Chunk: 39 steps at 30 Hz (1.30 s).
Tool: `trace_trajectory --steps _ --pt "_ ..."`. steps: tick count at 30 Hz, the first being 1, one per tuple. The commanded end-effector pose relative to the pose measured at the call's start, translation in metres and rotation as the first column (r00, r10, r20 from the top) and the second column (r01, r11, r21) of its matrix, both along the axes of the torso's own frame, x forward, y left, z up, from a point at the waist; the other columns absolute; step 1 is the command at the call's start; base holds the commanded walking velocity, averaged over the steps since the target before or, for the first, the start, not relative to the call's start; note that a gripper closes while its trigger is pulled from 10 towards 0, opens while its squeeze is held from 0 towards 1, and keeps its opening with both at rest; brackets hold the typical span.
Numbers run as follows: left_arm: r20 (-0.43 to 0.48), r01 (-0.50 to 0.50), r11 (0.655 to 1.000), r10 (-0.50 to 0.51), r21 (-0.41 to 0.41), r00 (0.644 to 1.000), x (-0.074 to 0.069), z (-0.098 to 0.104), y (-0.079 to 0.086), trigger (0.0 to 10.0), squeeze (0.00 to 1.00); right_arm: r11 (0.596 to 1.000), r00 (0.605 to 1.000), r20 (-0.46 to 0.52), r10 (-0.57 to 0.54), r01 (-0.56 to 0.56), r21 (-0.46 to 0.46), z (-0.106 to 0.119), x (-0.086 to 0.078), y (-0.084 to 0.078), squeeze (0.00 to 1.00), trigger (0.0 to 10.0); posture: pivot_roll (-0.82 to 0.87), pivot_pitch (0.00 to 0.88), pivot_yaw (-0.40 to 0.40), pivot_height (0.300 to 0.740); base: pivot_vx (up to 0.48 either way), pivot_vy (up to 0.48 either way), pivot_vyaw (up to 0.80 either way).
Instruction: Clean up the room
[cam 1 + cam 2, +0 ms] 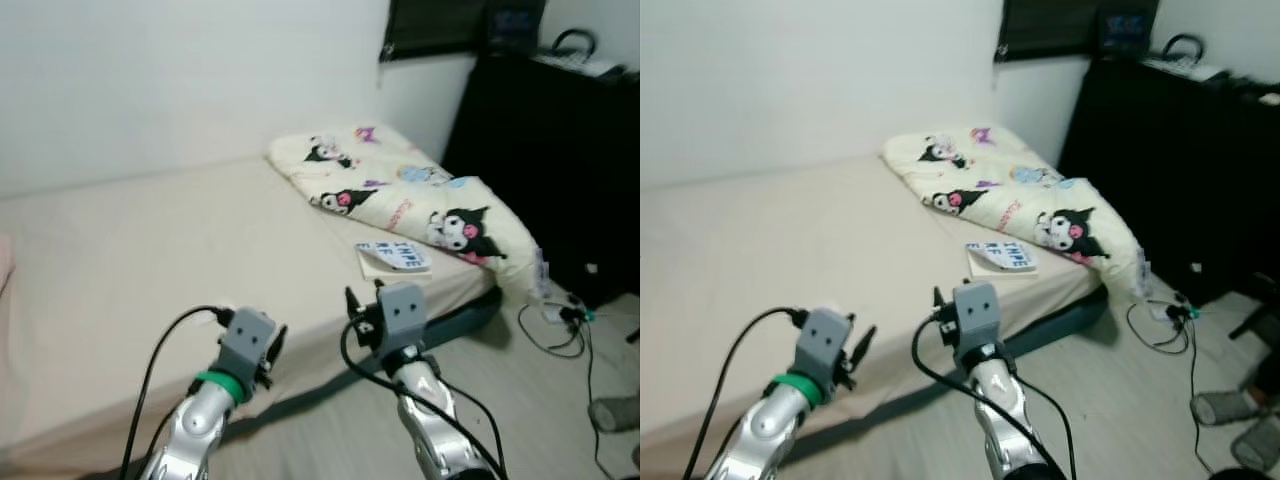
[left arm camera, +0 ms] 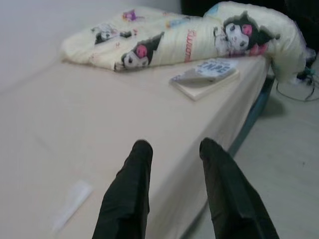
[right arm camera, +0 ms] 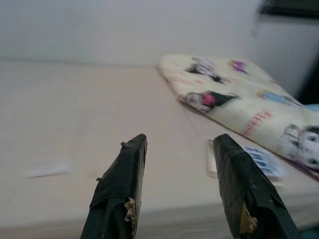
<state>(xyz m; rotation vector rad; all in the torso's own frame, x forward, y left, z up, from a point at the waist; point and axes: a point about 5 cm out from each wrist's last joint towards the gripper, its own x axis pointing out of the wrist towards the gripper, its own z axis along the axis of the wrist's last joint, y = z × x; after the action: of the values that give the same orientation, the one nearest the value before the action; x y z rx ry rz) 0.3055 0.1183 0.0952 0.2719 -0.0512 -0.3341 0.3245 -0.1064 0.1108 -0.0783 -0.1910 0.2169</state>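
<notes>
A bed (image 1: 150,250) with a beige sheet lies in front of me. At its far right end sits a folded cream blanket (image 1: 400,195) printed with cartoon figures. Beside the blanket, close to the bed's edge, a book (image 1: 393,258) lies flat. A small white scrap (image 2: 72,204) rests on the sheet. My left gripper (image 2: 175,147) is open above the bed's near edge, holding nothing. My right gripper (image 3: 180,139) is open too and empty, raised near the bed's edge and pointing toward the book (image 3: 249,159) and blanket.
A tall black cabinet (image 1: 560,150) stands right of the bed, with things on top. Cables and a power strip (image 1: 560,320) lie on the light wood floor beside it. Grey slippers (image 1: 1225,405) sit at the far right. A white wall runs behind the bed.
</notes>
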Motion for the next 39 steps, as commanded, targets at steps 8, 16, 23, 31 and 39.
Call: trace_trajectory --steps 8,16,23,31,39 --pt "-0.013 -0.015 1.000 0.016 0.023 1.000 -0.001 -0.004 0.008 10.0 0.00 0.999 0.999 -0.025 0.043 -0.043 0.028 -0.002 -0.001 0.010 0.00 10.0 -0.10 0.034 0.022 0.740 0.480 0.000 0.48" --pt "-0.029 -0.029 0.999 0.030 0.027 0.999 -0.001 -0.007 0.009 10.0 0.00 0.988 0.989 -0.032 0.143 -0.141 0.055 -0.004 -0.008 0.020 0.00 10.0 -0.10 0.041 0.026 0.740 0.361 0.000 0.00" --pt "-0.050 -0.028 0.999 0.029 0.033 0.998 -0.002 -0.010 0.010 10.0 0.00 0.984 0.984 -0.043 0.170 -0.167 0.067 -0.006 -0.010 0.022 0.00 10.0 -0.10 0.045 0.030 0.740 0.000 0.000 0.00" --pt "-0.054 -0.022 0.999 0.024 0.036 0.998 -0.003 -0.011 0.010 10.0 0.00 0.980 0.981 -0.057 0.187 -0.182 0.086 -0.007 -0.011 0.023 0.00 10.0 -0.10 0.049 0.034 0.740 0.000 0.000 0.00" --pt "-0.065 -0.019 0.999 0.022 0.044 0.998 -0.005 -0.015 0.012 10.0 0.00 0.988 0.989 -0.089 0.122 -0.112 0.110 -0.011 -0.010 0.018 0.00 10.0 -0.10 0.053 0.037 0.740 0.000 0.000 0.00"
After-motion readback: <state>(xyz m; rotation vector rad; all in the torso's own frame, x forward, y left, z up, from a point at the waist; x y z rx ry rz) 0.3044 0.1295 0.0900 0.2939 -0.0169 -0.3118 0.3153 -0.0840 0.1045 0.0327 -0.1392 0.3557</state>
